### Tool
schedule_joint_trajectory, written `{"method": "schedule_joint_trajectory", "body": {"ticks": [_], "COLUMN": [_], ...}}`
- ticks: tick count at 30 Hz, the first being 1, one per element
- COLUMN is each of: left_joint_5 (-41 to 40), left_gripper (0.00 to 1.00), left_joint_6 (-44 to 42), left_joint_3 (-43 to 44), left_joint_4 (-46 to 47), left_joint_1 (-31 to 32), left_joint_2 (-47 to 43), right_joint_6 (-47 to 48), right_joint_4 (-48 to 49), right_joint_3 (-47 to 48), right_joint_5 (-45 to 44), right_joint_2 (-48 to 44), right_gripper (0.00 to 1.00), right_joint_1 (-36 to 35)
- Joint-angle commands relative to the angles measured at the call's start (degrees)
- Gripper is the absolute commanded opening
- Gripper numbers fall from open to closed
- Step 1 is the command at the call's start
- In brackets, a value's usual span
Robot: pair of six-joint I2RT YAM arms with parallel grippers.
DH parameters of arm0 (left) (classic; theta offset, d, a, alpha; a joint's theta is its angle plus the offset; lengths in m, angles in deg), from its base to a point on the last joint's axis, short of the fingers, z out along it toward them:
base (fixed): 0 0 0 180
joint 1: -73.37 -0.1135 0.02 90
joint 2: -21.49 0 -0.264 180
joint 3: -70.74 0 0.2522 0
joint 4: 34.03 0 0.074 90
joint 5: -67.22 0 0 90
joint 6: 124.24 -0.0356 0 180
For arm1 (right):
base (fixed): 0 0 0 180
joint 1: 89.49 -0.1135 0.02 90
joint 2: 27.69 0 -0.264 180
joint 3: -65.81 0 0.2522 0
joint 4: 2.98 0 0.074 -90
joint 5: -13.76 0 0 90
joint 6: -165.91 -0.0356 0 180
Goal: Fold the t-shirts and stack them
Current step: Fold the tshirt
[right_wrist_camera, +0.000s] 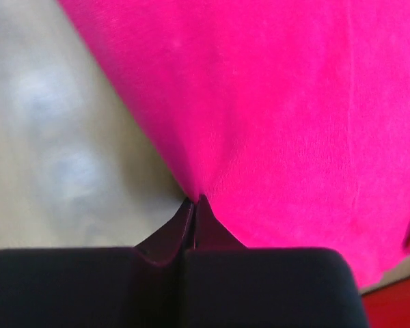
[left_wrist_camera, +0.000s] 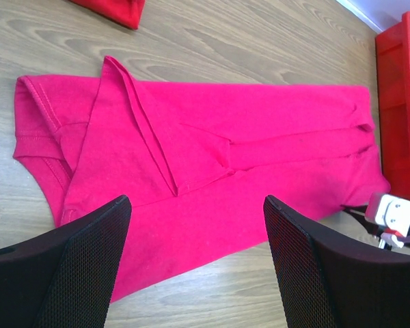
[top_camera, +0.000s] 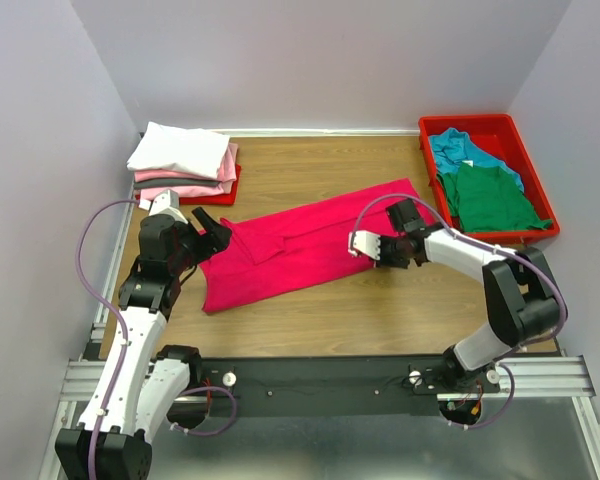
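A crimson-pink t-shirt (top_camera: 300, 245) lies folded lengthwise across the middle of the table; it fills the left wrist view (left_wrist_camera: 212, 157) and the right wrist view (right_wrist_camera: 280, 109). My left gripper (top_camera: 218, 232) is open at the shirt's left end, its fingers (left_wrist_camera: 82, 266) spread above the cloth. My right gripper (top_camera: 365, 248) is shut on the shirt's near edge toward its right end, the cloth pinched at the fingertips (right_wrist_camera: 195, 205). A stack of folded shirts (top_camera: 185, 160), white over grey and pale pink, sits at the back left.
A red plastic tray (top_camera: 515, 135) at the back right holds a teal shirt (top_camera: 460, 148) and a green shirt (top_camera: 490, 198). A red cloth (top_camera: 230, 192) lies under the folded stack. Purple walls close in the left, back and right.
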Motion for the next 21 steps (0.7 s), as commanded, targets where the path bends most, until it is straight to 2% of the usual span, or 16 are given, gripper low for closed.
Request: {"method": "schedule_joint_trajectory", "body": {"ticks": [1, 4, 10, 12, 13, 14, 15, 17, 20, 21], "left_joint_5": [2.7, 3.8, 5.9, 7.3, 7.9, 8.9, 9.2, 9.4, 8.9, 8.6], "left_gripper": [0.86, 0.86, 0.86, 0.86, 0.86, 0.85, 0.86, 0.86, 0.86, 0.86], "left_joint_6": [-1.2, -0.9, 0.0, -0.3, -0.6, -1.4, -1.9, -3.0, -3.8, -4.2], "left_joint_3": [-0.6, -1.2, -2.8, -3.4, -3.5, -3.8, -3.9, -3.9, -3.3, -2.9], "left_joint_4": [1.6, 2.5, 5.0, 6.1, 6.5, 6.8, 7.6, 8.2, 8.4, 8.2], "left_joint_1": [-0.3, -0.2, -0.2, -0.2, -0.2, -0.2, -0.2, -0.2, -0.2, -0.2], "left_joint_2": [-0.3, -0.1, -0.2, -0.5, -0.8, -1.5, -2.0, -3.9, -6.4, -7.0], "right_joint_6": [0.3, 1.0, -2.0, -4.9, -6.3, -7.8, -10.5, -12.2, -17.2, -21.4], "right_joint_4": [-7.0, -13.8, -23.3, -26.0, -26.5, -26.7, -26.6, -24.6, -20.9, -18.5], "right_joint_3": [-3.7, -5.8, -10.2, -8.6, -4.9, -2.6, 2.8, 7.3, 17.4, 20.2], "right_joint_5": [4.7, 6.3, 8.6, 11.3, 12.3, 13.0, 12.6, 13.0, 16.2, 17.4], "right_joint_2": [-4.5, -8.6, -17.1, -18.4, -18.9, -19.2, -18.9, -15.5, -7.8, -0.9], "right_gripper": [0.01, 0.00, 0.01, 0.12, 0.21, 0.45, 0.55, 0.72, 0.76, 0.77], "right_joint_1": [0.2, -1.4, -10.4, -12.4, -12.4, -12.5, -12.4, -12.2, -11.8, -11.6]}}
